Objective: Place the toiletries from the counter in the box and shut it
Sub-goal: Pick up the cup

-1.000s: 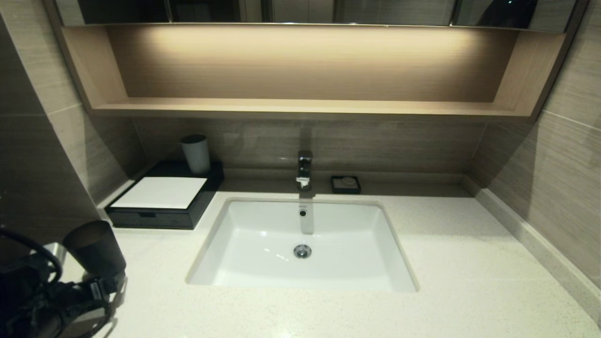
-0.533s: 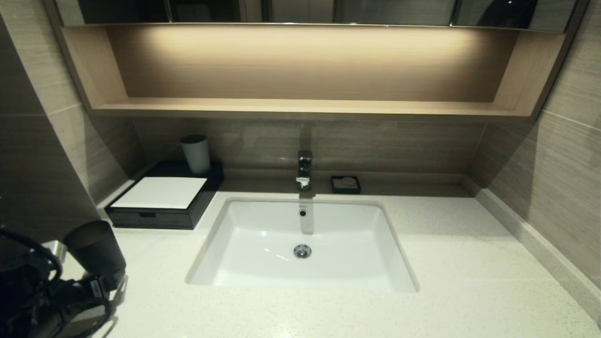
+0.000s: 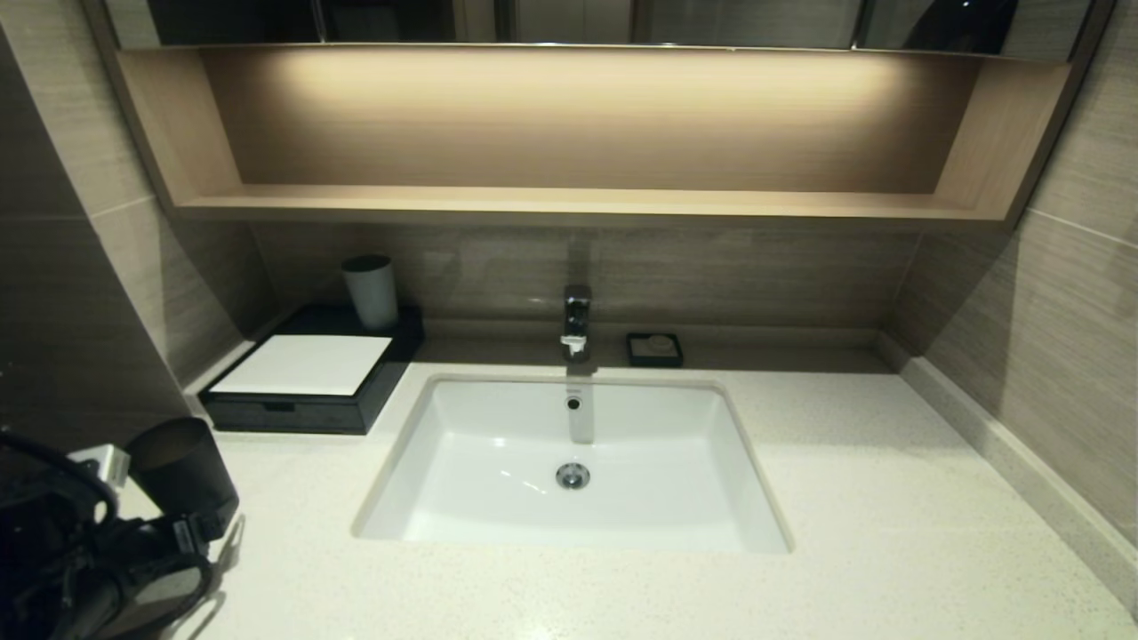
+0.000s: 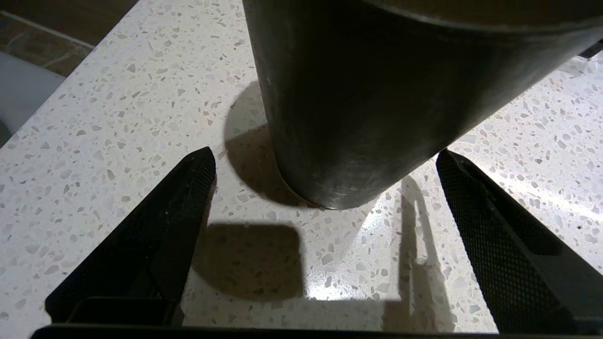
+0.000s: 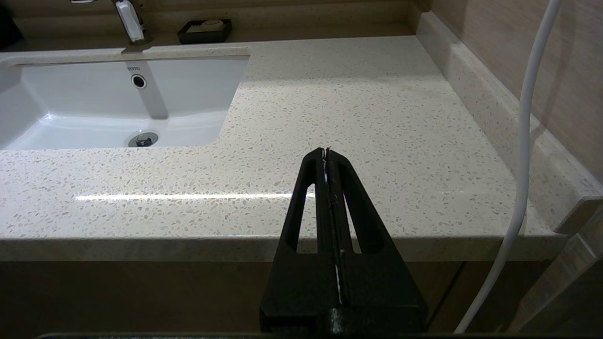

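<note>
The black box [image 3: 320, 415] with its white top panel sits at the back left of the counter [image 3: 889, 498], its front drawer pushed in. No plastic-wrapped toiletries show in any view. My left gripper [image 3: 200, 533] is low at the counter's front left, open and empty. In the left wrist view, the gripper [image 4: 325, 155] has its fingers spread wide. A dark grey tapered cup [image 4: 367, 94] stands on the counter just beyond the fingertips; it also shows in the head view [image 3: 182, 476]. My right gripper [image 5: 325, 150] is shut and empty, parked at the counter's front edge right of the basin.
A white basin [image 3: 569, 462] is sunk in the middle, with a chrome tap [image 3: 576, 324] behind it. A small black soap dish [image 3: 654, 349] stands right of the tap. A pale cup [image 3: 372, 292] stands on the box's back. A wooden shelf [image 3: 578, 204] hangs above. A white cable [image 5: 527, 141] hangs by the right wall.
My left arm has shifted slightly at the lower left. The dark cup, the box and the right arm have not visibly moved.
</note>
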`<state>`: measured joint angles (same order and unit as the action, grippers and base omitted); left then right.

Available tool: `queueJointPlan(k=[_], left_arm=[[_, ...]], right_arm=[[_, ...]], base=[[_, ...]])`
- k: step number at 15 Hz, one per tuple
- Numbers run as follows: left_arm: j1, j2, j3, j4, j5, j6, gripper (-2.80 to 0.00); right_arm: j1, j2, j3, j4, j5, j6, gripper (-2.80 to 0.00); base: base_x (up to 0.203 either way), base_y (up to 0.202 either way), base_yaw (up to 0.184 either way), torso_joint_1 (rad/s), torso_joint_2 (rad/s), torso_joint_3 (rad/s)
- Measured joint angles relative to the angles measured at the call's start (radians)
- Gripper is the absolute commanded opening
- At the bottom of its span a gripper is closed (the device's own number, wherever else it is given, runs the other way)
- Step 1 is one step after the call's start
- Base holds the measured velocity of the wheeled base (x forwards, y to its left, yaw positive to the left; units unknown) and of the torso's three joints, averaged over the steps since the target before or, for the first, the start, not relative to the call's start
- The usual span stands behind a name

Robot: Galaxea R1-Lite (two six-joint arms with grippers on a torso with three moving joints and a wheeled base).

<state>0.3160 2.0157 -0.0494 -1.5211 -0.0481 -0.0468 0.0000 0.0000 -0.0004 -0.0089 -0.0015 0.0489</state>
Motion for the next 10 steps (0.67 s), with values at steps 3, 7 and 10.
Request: queueJointPlan(k=[3, 7, 10], left_arm=[[-0.003, 0.004, -0.017, 0.000, 0.001, 0.010, 0.00], [-0.010, 0.009, -0.033, 0.000, 0.003, 0.014, 0.00], [-0.014, 0.010, -0.051, 0.000, 0.003, 0.013, 0.00]], right_arm=[[0.000, 0.000, 0.000, 0.000, 0.000, 0.000, -2.80], [0.000, 0.000, 0.000, 0.000, 0.000, 0.000, -2.80], [0.000, 0.000, 0.000, 0.000, 0.000, 0.000, -2.80]], base=[[0.000, 0.000, 0.000, 0.000, 0.00, 0.000], [0.000, 0.000, 0.000, 0.000, 0.00, 0.000], [0.000, 0.000, 0.000, 0.000, 0.00, 0.000]])
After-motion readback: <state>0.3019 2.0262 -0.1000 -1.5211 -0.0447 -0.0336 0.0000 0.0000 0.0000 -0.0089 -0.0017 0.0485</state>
